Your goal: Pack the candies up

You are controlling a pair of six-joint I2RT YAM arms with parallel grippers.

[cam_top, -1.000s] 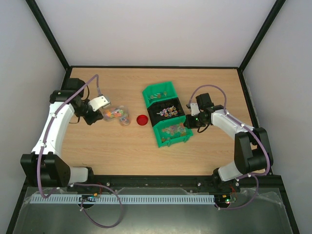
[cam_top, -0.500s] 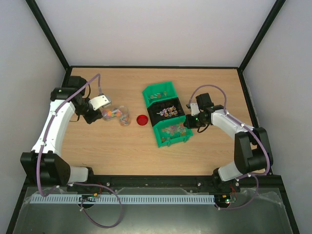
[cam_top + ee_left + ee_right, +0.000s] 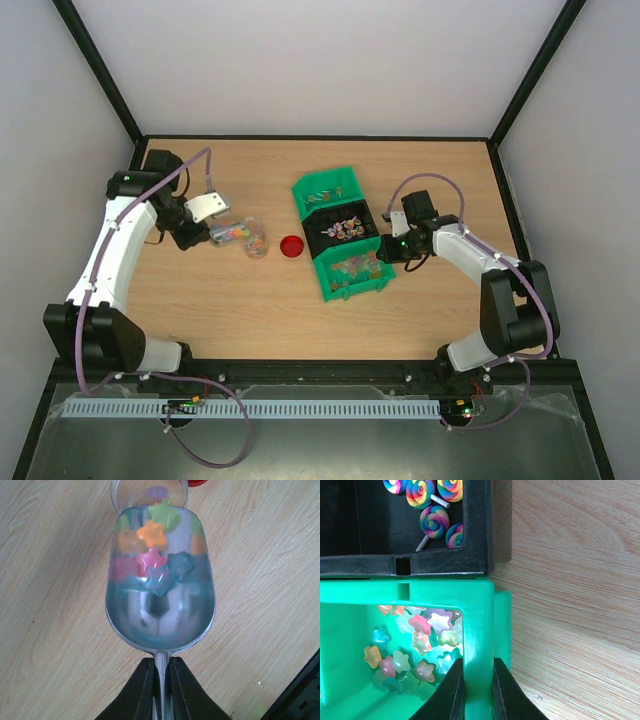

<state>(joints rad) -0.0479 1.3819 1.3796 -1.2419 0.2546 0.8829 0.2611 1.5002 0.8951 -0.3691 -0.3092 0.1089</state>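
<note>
Here: candies [image 3: 151, 561] heaped in scoop [image 3: 160, 622] just ahead of left claw [image 3: 161, 662].

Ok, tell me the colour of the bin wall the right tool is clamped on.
Bright green bin; the right wrist view shows it best.

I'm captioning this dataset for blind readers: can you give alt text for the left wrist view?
The left gripper holds a silver scoop of star-shaped candies, its tip at the mouth of a clear jar on a wooden table. A red lid shows at the top edge.
</note>
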